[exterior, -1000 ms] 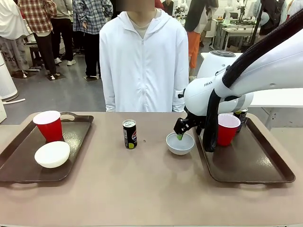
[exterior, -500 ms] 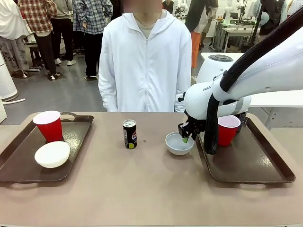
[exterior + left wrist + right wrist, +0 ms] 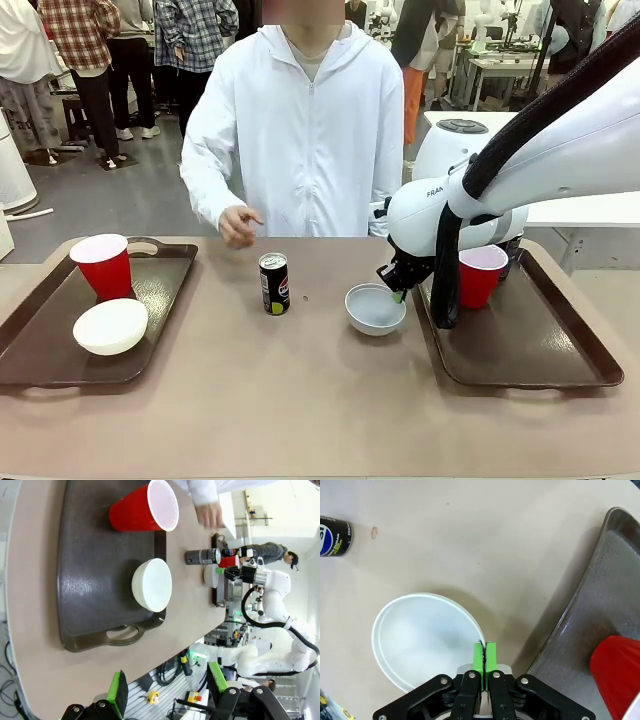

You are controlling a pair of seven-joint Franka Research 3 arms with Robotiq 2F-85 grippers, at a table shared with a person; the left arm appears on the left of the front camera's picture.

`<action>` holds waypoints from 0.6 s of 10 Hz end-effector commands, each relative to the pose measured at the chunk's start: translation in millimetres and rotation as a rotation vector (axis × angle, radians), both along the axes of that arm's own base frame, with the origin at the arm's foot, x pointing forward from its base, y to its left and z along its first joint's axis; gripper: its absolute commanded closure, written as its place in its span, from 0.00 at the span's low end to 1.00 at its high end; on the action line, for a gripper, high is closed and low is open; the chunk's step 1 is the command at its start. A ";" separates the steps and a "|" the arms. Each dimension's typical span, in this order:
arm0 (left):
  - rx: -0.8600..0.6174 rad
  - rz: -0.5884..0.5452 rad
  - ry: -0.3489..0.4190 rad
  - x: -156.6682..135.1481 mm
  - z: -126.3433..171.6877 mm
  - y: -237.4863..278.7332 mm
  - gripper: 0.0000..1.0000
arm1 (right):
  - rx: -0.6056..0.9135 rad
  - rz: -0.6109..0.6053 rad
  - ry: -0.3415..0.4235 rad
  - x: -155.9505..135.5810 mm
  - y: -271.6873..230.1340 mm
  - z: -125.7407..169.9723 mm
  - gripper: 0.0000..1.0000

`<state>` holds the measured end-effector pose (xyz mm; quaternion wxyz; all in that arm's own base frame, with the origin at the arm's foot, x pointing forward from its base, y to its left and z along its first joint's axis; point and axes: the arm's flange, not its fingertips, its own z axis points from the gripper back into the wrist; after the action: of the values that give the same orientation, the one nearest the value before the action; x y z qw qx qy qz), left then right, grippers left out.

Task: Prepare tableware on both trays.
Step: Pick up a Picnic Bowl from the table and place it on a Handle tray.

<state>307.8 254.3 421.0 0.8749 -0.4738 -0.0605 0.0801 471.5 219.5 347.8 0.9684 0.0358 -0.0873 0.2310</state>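
Right gripper (image 3: 484, 652) pinching near rim of bowl (image 3: 422, 640), pads pressed together. Right tray (image 3: 600, 630) just beside. Left gripper (image 3: 167, 690) spread, above left tray (image 3: 90, 587).

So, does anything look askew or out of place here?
No: the middle bowl sits flat while the right claw pinches its rim. One black can stands on the table between the trays.

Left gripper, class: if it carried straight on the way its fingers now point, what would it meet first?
Probably the white bowl on the dark-brown tray: the open left gripper hangs high, looking down at it. Depth is unclear, so it might land on the tray's near handle instead.
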 end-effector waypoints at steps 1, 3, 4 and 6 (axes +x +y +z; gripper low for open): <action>-0.006 -0.001 -0.011 -1.9 1.5 1.6 0.16 | -0.003 -0.004 -0.023 1.8 -0.1 1.4 1.00; -0.006 -0.001 -0.011 -1.9 1.5 1.6 0.16 | 0.024 0.012 0.052 -16.4 -0.4 31.7 1.00; -0.006 -0.001 -0.011 -1.9 1.5 1.6 0.16 | 0.010 0.018 0.080 -40.3 -4.6 64.4 1.00; -0.006 -0.001 -0.011 -1.9 1.5 1.6 0.16 | -0.014 -0.018 0.087 -76.0 -24.4 111.2 1.00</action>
<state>307.8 254.4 420.7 0.8749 -0.4738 -0.0603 0.0803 415.8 212.6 440.2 0.9720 0.0389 -0.0472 0.2269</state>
